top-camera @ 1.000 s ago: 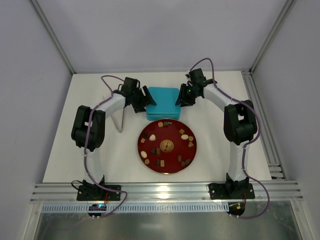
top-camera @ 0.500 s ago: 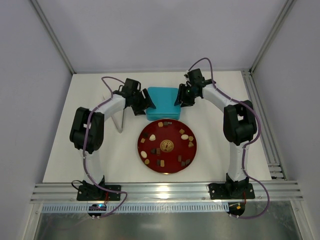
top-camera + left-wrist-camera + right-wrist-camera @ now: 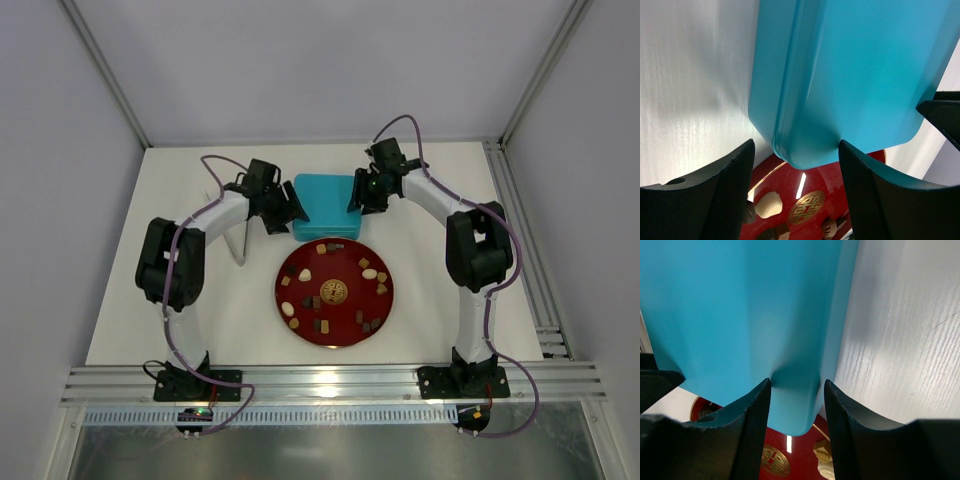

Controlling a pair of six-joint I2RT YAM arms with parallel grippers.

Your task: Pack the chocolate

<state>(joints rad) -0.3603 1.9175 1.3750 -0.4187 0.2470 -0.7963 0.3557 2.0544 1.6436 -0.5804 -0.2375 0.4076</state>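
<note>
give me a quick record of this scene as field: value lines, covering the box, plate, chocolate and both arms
box: teal, closed, at the far middle of the table
plate: red, round, just in front of the box
chocolate: brown, tan and cream pieces loose on the plate; the box is shut, so its inside is unseen
left gripper: jaws open, astride the box's near left corner
right gripper: jaws on either side of the box's near right edge; grip unclear
</note>
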